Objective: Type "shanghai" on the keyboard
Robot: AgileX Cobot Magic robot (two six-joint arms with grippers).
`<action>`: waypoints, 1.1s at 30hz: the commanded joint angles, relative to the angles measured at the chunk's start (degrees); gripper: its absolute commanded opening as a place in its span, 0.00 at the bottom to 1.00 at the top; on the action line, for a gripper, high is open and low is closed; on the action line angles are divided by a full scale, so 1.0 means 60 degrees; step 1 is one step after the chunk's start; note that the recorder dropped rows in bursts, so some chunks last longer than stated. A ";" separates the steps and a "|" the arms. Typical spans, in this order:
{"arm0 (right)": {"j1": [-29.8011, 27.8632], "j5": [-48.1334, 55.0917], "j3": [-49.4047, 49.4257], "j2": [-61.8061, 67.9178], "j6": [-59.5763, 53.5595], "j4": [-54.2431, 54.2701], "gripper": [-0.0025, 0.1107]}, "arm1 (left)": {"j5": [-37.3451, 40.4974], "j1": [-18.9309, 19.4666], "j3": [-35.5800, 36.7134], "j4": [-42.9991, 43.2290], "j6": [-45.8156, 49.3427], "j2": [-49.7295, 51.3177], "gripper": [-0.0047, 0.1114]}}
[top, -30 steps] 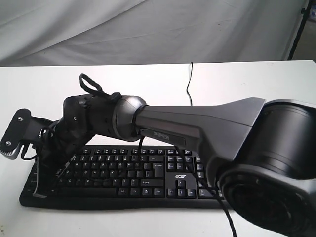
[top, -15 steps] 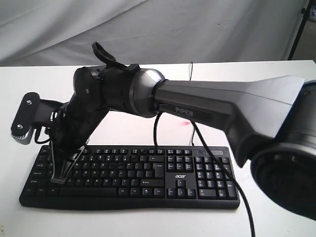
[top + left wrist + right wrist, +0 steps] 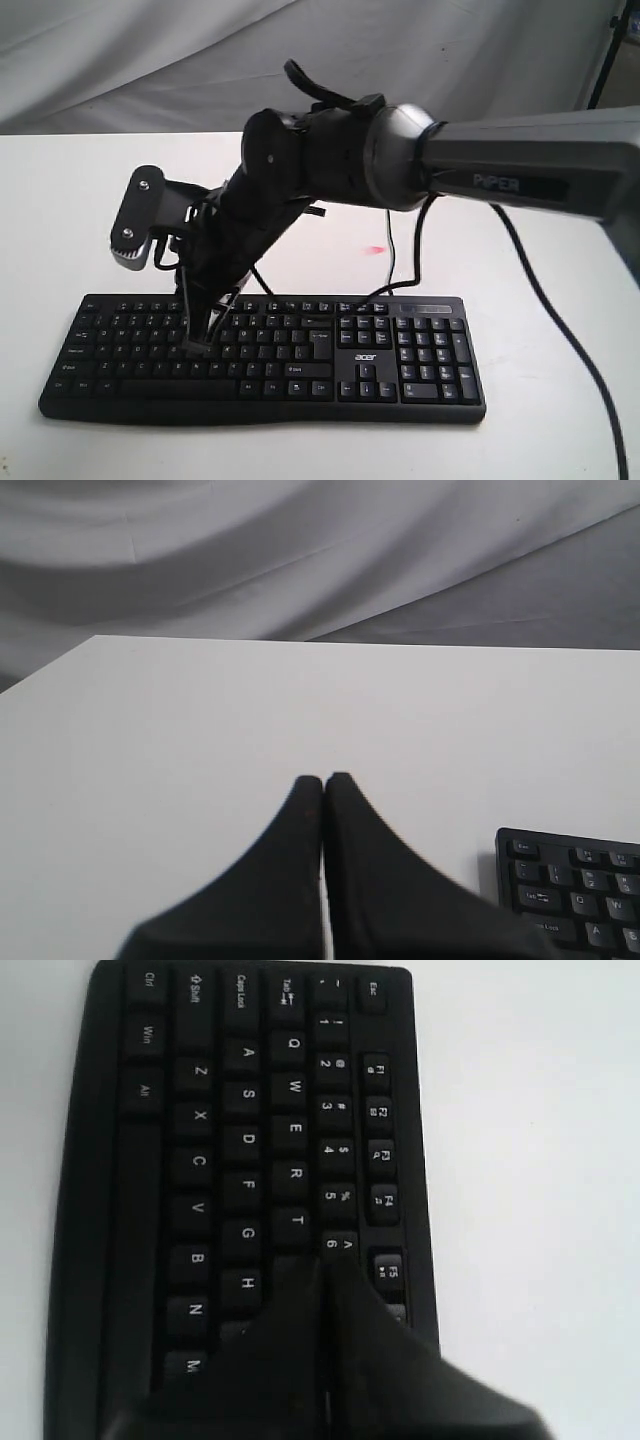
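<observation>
The black keyboard lies along the front of the white table. My right arm reaches across it from the right. The right gripper points down at the left-middle letter keys, fingers pressed together with nothing between them. In the right wrist view the right gripper shows over the keyboard beside the H key and just past T and 6; I cannot tell whether a key is pressed. The left gripper is shut and empty over bare table, with the keyboard's corner off to one side. The left gripper is out of the exterior view.
The arm's thick black cable hangs over the table right of the keyboard. The keyboard's thin cable runs back behind the arm. Grey cloth hangs behind the table, and a dark stand leg is at the far right.
The right arm has swung rightward along the keyboard; its shut gripper tip went from the far left end to the left-middle letter keys. The elbow rose higher.
</observation>
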 commanded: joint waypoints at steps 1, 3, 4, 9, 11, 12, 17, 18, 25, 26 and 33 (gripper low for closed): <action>-0.0374 -0.0240 0.0760 -0.0396 -0.1049 0.1167 0.02 | -0.0101 0.0023 0.0049 -0.0006 -0.0014 -0.0048 0.05; -0.0481 -0.0301 0.1003 -0.0396 -0.1342 0.1543 0.02 | -0.0101 0.0023 0.0049 -0.0006 -0.0014 -0.0048 0.05; -0.0527 -0.0370 0.1146 -0.0396 -0.1518 0.1678 0.02 | -0.0101 0.0023 0.0049 -0.0006 -0.0014 -0.0048 0.05; -0.0578 -0.0721 0.1659 -0.0396 -0.1921 0.1993 0.02 | -0.0101 0.0023 0.0049 -0.0006 -0.0014 -0.0048 0.05; -0.0578 -0.0865 0.1762 -0.0396 -0.2218 0.2195 0.02 | -0.0101 0.0023 0.0049 -0.0006 -0.0014 -0.0048 0.05; -0.0578 -0.0865 0.1835 -0.0396 -0.2434 0.2332 0.02 | -0.0101 0.0023 0.0049 -0.0006 -0.0014 -0.0048 0.05; -0.0578 -0.0893 0.1927 -0.0330 -0.3175 0.3098 0.02 | -0.0101 0.0023 0.0049 -0.0006 -0.0014 -0.0048 0.05; -0.0578 -0.0893 0.1927 -0.0272 -0.3273 0.3172 0.02 | -0.0101 0.0023 0.0049 -0.0006 -0.0014 -0.0048 0.05; -0.0578 -0.1161 0.1927 0.0005 -0.3351 0.3219 0.02 | -0.0101 0.0023 0.0049 -0.0006 -0.0014 -0.0048 0.05; -0.0578 -0.1181 0.1927 0.0005 -0.3351 0.3219 0.02 | -0.0101 0.0023 0.0049 -0.0006 -0.0014 -0.0048 0.05; -0.0617 -0.1264 0.1927 0.0005 -0.3351 0.3219 0.02 | -0.0101 0.0023 0.0049 -0.0006 -0.0014 -0.0048 0.05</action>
